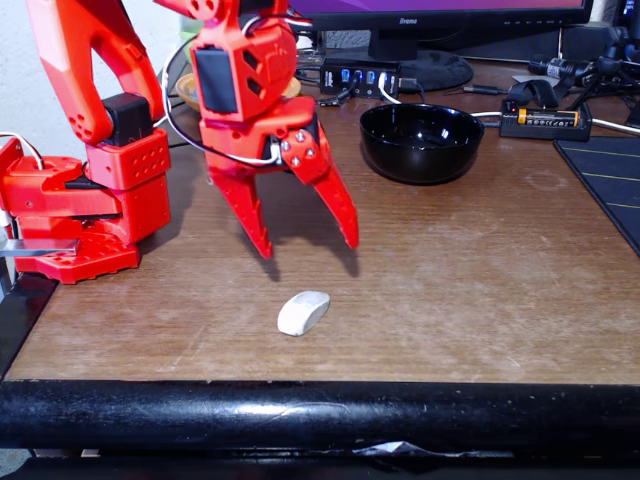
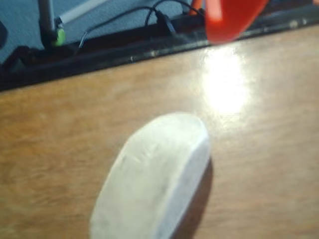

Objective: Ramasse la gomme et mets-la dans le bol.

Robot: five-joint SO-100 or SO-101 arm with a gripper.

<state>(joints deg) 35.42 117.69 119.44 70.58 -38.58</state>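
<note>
My gripper [image 1: 308, 247] hangs over the table in the fixed view, left of centre, fingers pointing down and towards the near edge. Its jaws stand apart in a wide V, with clear space between the two tips. Neither tip touches the surface; each has its shadow just beneath it. The wrist block sits directly above the jaws. The upper arm rises at far left and folds over from its base, which is at the left edge. In the wrist view, one blurred orange finger [image 2: 230, 17] enters from the top edge.
</note>
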